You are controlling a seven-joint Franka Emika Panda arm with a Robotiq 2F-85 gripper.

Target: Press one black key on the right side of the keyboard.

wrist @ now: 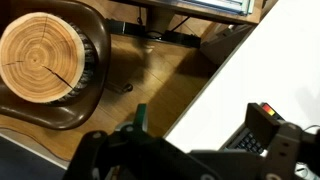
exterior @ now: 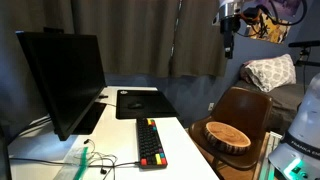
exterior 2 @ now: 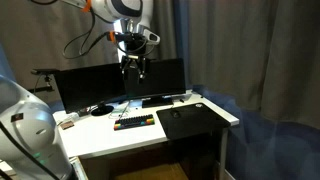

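Note:
The keyboard (exterior: 150,143) is a narrow strip of black keys with red, yellow and green ones. It lies on the white desk (exterior: 185,140) in front of the monitor. It also shows in an exterior view (exterior 2: 133,122), and one end of it shows in the wrist view (wrist: 250,138). My gripper (exterior 2: 133,66) hangs high above the desk, well clear of the keyboard, with its fingers apart and empty. It shows at the top of an exterior view (exterior: 229,30). In the wrist view the gripper (wrist: 205,128) looks down over the desk edge.
A flat black mat (exterior: 138,102) lies beside the keyboard. A black monitor (exterior: 62,72) stands at the back of the desk. A brown chair (exterior: 245,108) next to the desk holds a round wood slice (wrist: 40,55). Cables (exterior: 95,158) lie by the monitor.

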